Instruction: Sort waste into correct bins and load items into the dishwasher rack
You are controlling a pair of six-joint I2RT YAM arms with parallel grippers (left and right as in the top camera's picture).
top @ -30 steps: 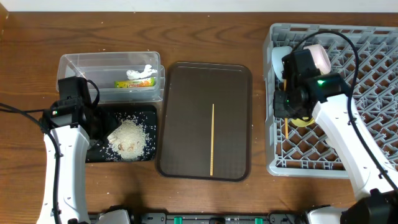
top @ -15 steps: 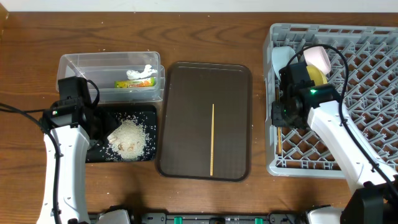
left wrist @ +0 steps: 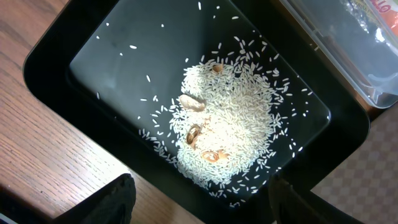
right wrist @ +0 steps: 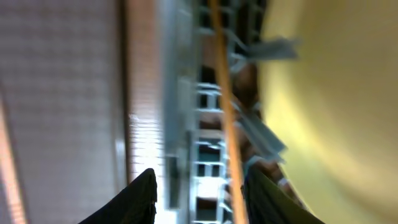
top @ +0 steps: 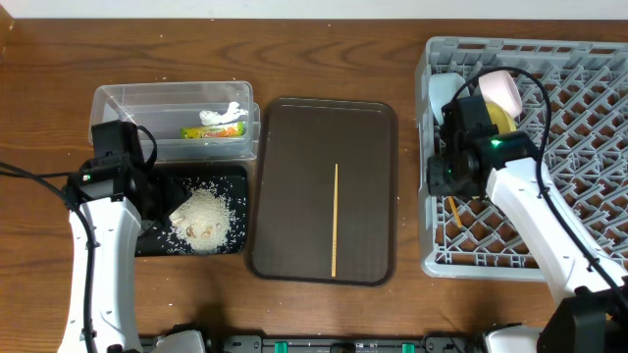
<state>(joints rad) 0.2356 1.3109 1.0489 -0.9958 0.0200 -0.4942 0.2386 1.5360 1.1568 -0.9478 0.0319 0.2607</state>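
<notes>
My right gripper (right wrist: 202, 199) is open over the left edge of the grey dishwasher rack (top: 579, 196). A wooden chopstick (right wrist: 222, 112) lies on the rack lattice between the fingers, close to the right one, and also shows in the overhead view (top: 454, 211). The yellow plate (right wrist: 336, 93) stands just beside it (top: 501, 118). The second chopstick (top: 335, 221) lies on the brown tray. My left gripper (left wrist: 199, 208) is open and empty above the near edge of the black tray (left wrist: 93, 43), which holds the rice heap (left wrist: 230, 130). The snack wrapper (top: 211, 130) and white scrap (top: 221, 115) lie in the clear tub (top: 118, 98).
The dark brown serving tray (top: 294, 147) sits in the middle between the bins and the rack. A pale bowl (top: 502, 88) and a pink bowl (top: 441, 93) stand in the rack's far left corner. Bare wooden table (top: 324, 59) lies around.
My right arm has shifted slightly left and toward the front along the rack's left edge. The chopstick in the rack has changed position and now lies slanted. The left arm has not moved.
</notes>
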